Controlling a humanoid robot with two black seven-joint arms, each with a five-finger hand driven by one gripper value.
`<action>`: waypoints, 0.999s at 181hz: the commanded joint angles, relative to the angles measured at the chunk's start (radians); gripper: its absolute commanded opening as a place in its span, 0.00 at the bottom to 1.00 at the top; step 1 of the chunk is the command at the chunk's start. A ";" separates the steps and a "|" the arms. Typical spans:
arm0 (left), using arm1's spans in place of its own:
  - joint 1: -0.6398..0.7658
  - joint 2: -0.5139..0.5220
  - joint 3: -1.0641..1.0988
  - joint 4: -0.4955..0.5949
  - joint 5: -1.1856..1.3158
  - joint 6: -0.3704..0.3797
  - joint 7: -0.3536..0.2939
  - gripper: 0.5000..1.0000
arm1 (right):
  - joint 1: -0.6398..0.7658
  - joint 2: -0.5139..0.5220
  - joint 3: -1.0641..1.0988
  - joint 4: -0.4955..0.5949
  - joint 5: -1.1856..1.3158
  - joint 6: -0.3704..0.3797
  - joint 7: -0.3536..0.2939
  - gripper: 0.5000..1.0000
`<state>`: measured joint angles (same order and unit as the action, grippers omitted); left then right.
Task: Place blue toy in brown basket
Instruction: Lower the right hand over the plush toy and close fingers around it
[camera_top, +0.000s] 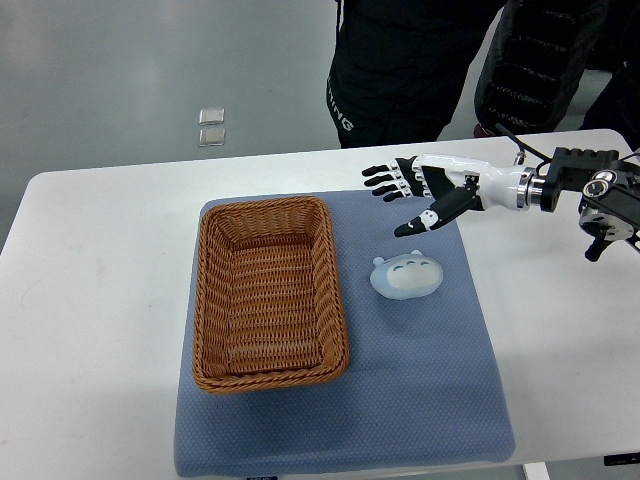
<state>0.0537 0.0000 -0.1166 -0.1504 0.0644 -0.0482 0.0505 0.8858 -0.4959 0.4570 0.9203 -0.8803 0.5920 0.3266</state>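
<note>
A pale blue toy with a small face lies on the blue mat, just right of the brown wicker basket. The basket stands empty on the mat's left half. My right hand reaches in from the right edge and hovers above and behind the toy, fingers spread, thumb pointing down toward it, holding nothing. A gap remains between the thumb tip and the toy. The left arm does not show.
The mat lies on a white table. A person in dark clothes stands at the table's far edge. Two small clear squares lie on the grey floor beyond the table.
</note>
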 joint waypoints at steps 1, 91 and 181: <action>0.000 0.000 0.000 0.000 0.000 -0.001 0.000 1.00 | 0.004 -0.027 -0.001 0.032 -0.115 -0.006 0.034 0.82; 0.000 0.000 0.000 0.000 0.000 -0.001 0.000 1.00 | -0.028 -0.098 -0.041 0.224 -0.453 -0.207 0.094 0.82; 0.000 0.000 0.000 0.000 0.000 -0.001 0.000 1.00 | -0.080 -0.093 -0.126 0.241 -0.534 -0.348 0.091 0.82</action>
<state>0.0537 0.0000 -0.1166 -0.1503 0.0645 -0.0485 0.0507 0.8114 -0.5975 0.3322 1.1658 -1.4124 0.2522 0.4203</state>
